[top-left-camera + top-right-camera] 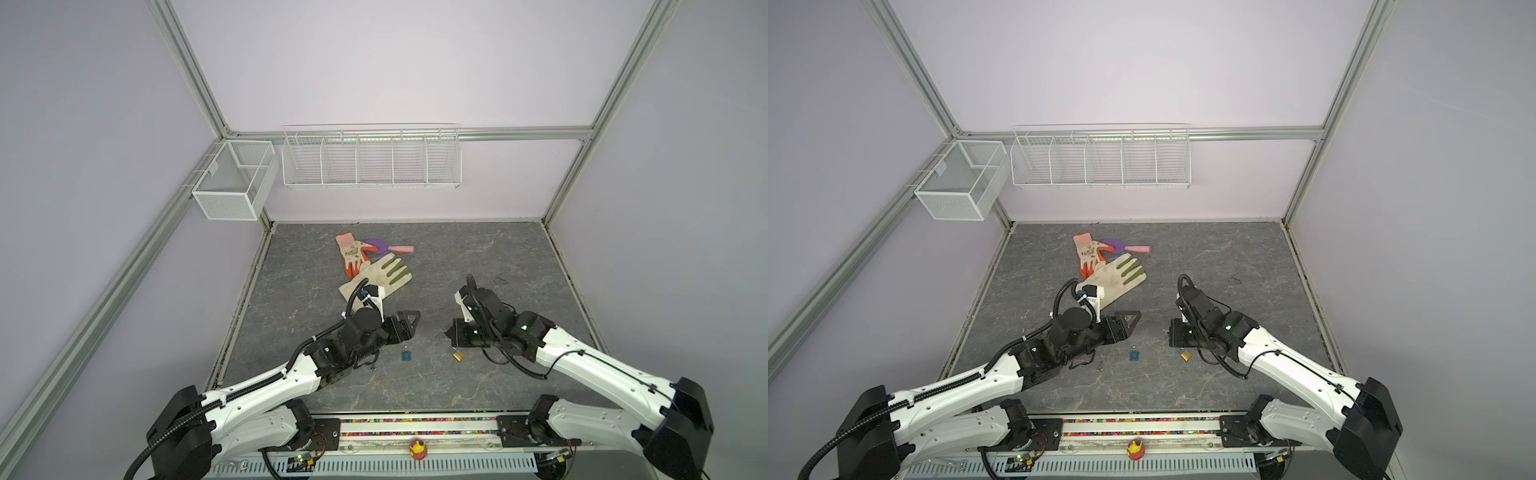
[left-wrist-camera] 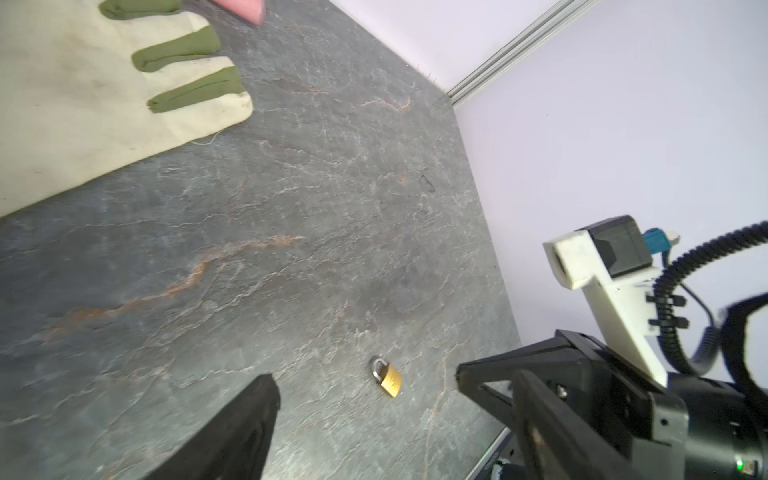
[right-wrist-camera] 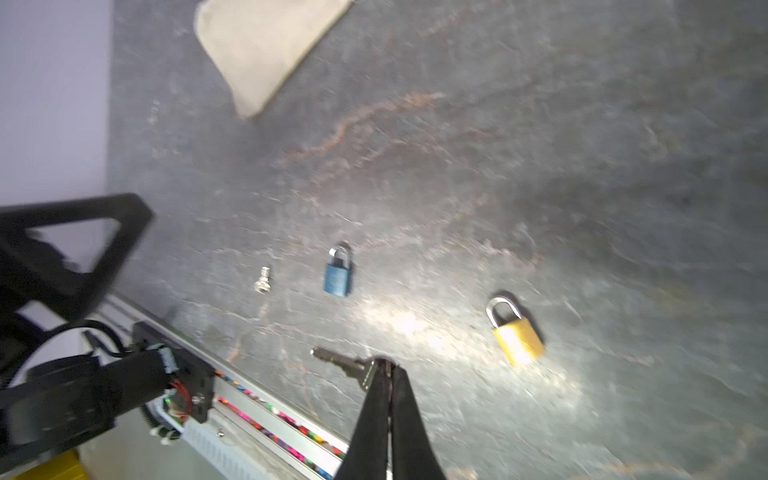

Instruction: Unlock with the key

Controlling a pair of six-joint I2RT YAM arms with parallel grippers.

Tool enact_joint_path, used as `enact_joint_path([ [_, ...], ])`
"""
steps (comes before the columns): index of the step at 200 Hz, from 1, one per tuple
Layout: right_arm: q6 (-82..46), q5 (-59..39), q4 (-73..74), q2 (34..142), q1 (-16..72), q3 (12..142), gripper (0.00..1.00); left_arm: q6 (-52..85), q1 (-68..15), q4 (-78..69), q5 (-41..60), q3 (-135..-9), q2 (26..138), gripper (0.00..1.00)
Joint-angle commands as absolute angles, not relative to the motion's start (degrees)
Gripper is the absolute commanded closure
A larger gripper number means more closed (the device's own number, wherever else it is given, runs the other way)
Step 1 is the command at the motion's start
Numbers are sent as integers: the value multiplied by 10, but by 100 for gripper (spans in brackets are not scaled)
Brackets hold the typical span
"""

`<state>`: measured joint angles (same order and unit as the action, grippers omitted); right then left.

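We see the right gripper [image 3: 384, 369] pinched together on the head of a silver key [image 3: 337, 360], with the blade sticking out sideways past the fingertips. In both top views this gripper sits just beside the brass padlock [image 1: 457, 354], which lies flat on the grey table [image 1: 490, 257] with its shackle closed.

A blue padlock [image 1: 406, 354] lies apart from the brass one, toward the left arm, also flat and closed. Beyond it rests a small silver piece [image 3: 263, 281]. It is perhaps a screw, but the wrist view is too blurred for us to be sure.

The left gripper [image 1: 411, 324] hovers near the blue padlock with its fingers spread apart and nothing between them. Behind it lies a cream glove [image 1: 380, 276] with green fingers. It overlaps an orange glove [image 1: 353, 253], and a purple and pink trowel [image 1: 388, 248] is at the back.
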<state>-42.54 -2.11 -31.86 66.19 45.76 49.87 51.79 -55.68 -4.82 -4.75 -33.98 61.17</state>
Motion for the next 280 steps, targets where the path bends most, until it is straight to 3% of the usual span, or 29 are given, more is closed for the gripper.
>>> enact_joint_path([
  [1,-441,-71,-252,692,459,533,93,517,-560,-133,-30,-353,636,19],
  [108,-469,-100,-193,702,459,532,93,518,-561,-207,-25,-361,702,54],
  [151,-469,-98,-196,698,459,530,93,527,-561,-210,-31,-363,712,73],
  [252,-469,-91,-200,686,459,523,93,533,-561,-217,-29,-361,719,100],
  [280,-467,-90,-201,682,459,523,94,534,-561,-222,-26,-361,720,100],
])
